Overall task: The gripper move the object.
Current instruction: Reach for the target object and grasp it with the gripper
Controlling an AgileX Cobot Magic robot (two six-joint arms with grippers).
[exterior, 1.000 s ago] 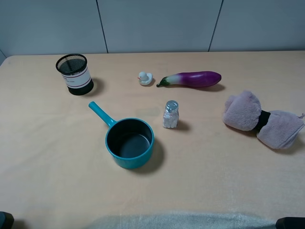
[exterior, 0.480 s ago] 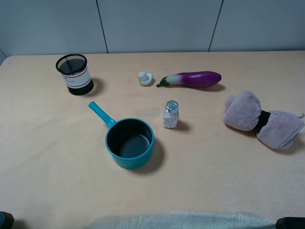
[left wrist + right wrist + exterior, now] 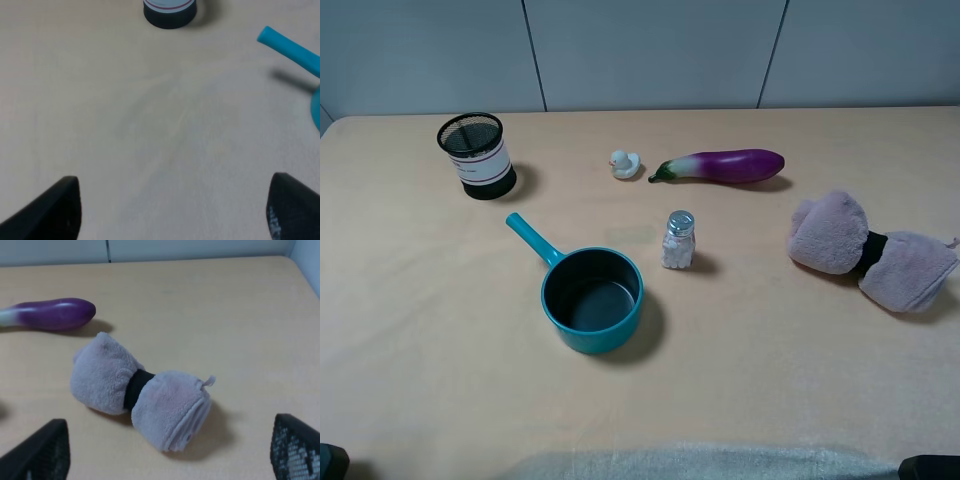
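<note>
The mauve-pink plush towel [image 3: 830, 235], cinched by a black band, lies on the tan table at the right. It also shows in the right wrist view [image 3: 107, 375], ahead of my right gripper [image 3: 169, 452] and apart from it. The right gripper's dark fingertips [image 3: 40, 450] stand wide apart, open and empty. My left gripper [image 3: 172, 215] is open and empty over bare table at the front left, far from the towel. In the exterior high view only dark bits of the arms show at the two bottom corners.
A purple eggplant [image 3: 725, 165] lies behind the towel to its left. A salt shaker [image 3: 678, 240], a teal saucepan [image 3: 592, 298], a small duck [image 3: 624, 163] and a black mesh cup [image 3: 475, 155] stand mid-table and left. A pale cloth [image 3: 690, 465] lies at the front edge.
</note>
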